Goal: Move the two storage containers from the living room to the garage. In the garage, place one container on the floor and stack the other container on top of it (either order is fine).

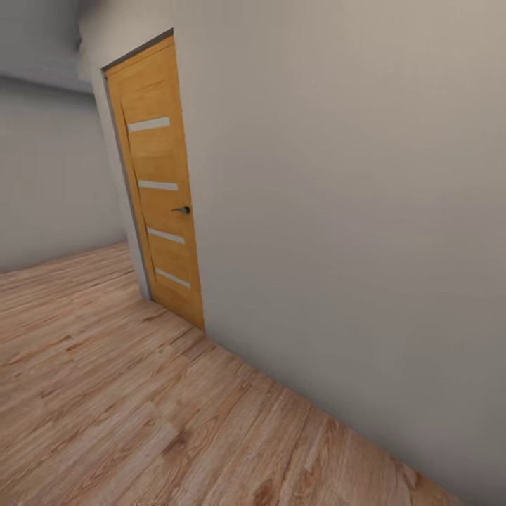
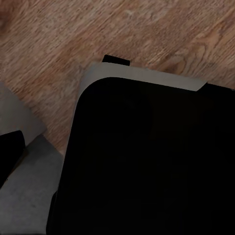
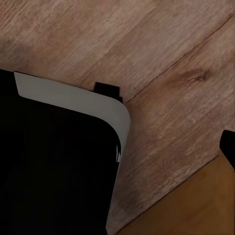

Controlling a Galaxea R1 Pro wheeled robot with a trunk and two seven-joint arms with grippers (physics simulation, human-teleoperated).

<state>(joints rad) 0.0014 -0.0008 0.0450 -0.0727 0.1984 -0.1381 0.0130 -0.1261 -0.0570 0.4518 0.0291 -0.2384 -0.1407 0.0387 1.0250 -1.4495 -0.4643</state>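
Observation:
The storage containers are out of view. I am in a room with a light wood-plank floor (image 1: 119, 414) and plain beige walls. Both wrist views look down on the robot's black base (image 2: 147, 161) (image 3: 54, 166), with its pale grey rim, standing on the planks. A dark tip (image 2: 10, 152) juts in at the edge of the left wrist view, and another dark tip (image 3: 229, 147) at the edge of the right wrist view. I cannot tell what they are.
A shut orange wooden door (image 1: 158, 190) with pale glass strips and a dark handle (image 1: 183, 209) stands in the long wall (image 1: 351, 232) to my right. Open floor stretches left toward a far wall (image 1: 49, 176). An orange-brown surface (image 3: 196, 205) fills one corner of the right wrist view.

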